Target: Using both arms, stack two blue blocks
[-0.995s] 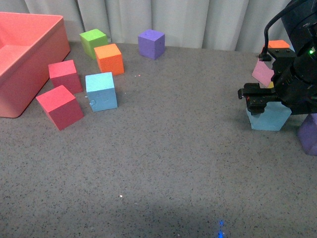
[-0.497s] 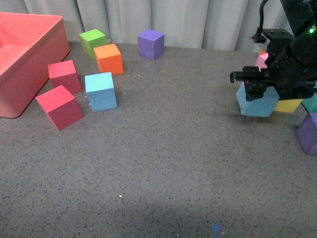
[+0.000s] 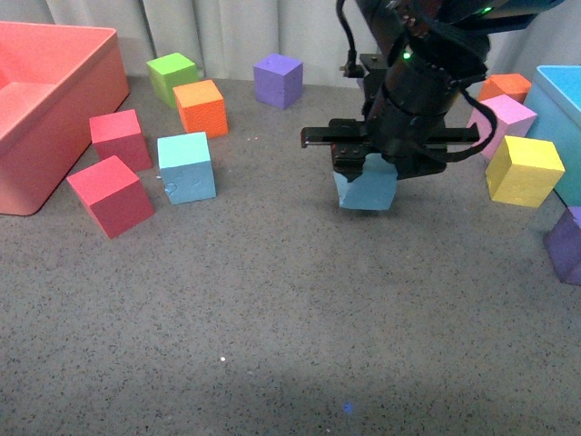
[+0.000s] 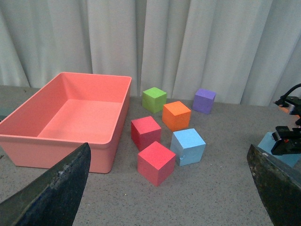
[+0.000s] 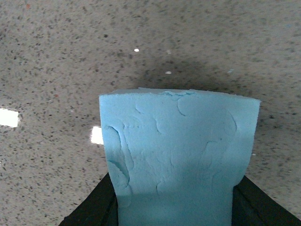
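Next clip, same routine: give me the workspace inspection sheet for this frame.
Surface: grey speckled tabletop, a few white flecks.
Job's things: resting blue block sits beside the red cubes; held blue block is tilted mid-table, apparently off the surface.
Clutter: rear red cube, front red cube, green cube, orange cube, purple cube, pink cube, yellow cube, far orange cube, edge purple cube, pink bin, teal bin.
Grippers: right gripper shut on held blue block; left gripper open, empty.
Cables: black cable loops by the right arm.
Surroundings: white curtain behind.
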